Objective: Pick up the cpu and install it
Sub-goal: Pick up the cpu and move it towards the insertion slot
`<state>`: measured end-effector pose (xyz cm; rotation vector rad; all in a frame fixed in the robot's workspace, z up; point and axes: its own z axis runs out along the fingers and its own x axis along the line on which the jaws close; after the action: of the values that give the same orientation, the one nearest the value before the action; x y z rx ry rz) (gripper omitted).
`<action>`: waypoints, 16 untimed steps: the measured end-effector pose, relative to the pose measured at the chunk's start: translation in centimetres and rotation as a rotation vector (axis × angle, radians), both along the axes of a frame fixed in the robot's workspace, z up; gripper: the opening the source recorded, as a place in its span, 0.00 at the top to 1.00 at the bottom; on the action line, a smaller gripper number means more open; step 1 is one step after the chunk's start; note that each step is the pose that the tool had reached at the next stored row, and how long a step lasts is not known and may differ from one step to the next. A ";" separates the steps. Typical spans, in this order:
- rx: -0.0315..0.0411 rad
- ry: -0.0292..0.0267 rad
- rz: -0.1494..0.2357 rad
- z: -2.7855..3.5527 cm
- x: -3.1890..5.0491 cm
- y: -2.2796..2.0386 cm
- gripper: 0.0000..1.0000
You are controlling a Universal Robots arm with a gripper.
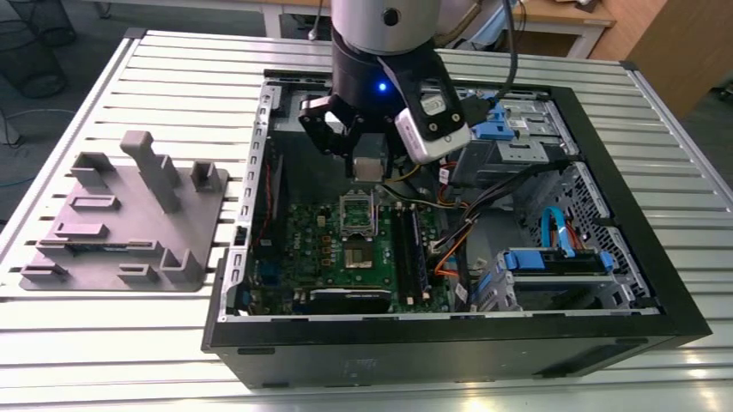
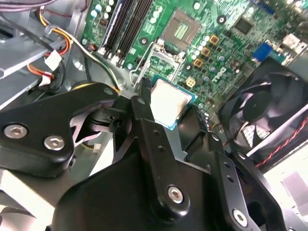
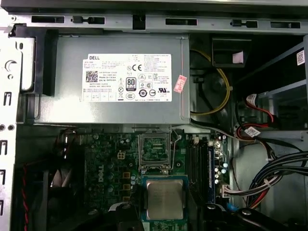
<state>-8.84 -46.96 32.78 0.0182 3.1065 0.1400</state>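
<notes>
Gripper [image 1: 366,157] hung inside the open black PC case [image 1: 458,339] in the exterior view, clenched on the cpu [image 1: 366,169]. The one small flat square chip sat level between 2 dark fingers, above the green motherboard [image 1: 332,249] w/o touching it. Just below it on the board was 1 rectangular metal socket frame [image 1: 357,209]. The case lay on a ribbed silver metal table [image 1: 172,77]. To the exterior view's left, close beside the case, lay 1 matte grey plastic fixture tray [image 1: 115,249] w/ several upright blocks.

In the second wrist view the cpu [image 2: 169,103] showed a smooth silver-grey metal top w/ a thin teal edge. Black glossy fingers [image 2: 142,113] w/ round bolt heads pressed against opposite sides of it. Beyond the chip lay the motherboard [image 2: 231,43], studded w/ small parts, and the open socket [image 2: 183,30]. One black round-bladed fan [image 2: 269,113] sat beside the board.

In the first wrist view the cpu [image 3: 164,198] was square-on, its top dull and slightly mottled, just short of the socket frame [image 3: 155,151]. Past the board sat 1 boxy grey sheet-metal power supply [image 3: 72,72] w/ a white label. Bundled black, red and yellow cables [image 3: 274,168] ran beside it inside the case.
</notes>
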 end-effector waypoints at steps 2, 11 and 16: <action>0.0002 -0.0001 0.000 -0.14 0.00 -0.42 0.53; 0.0003 0.0000 0.000 -0.33 0.00 -1.19 0.53; 0.0003 -0.0002 0.000 -0.45 0.00 -1.30 0.53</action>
<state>-8.84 -48.26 32.33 0.0182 3.1063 0.1404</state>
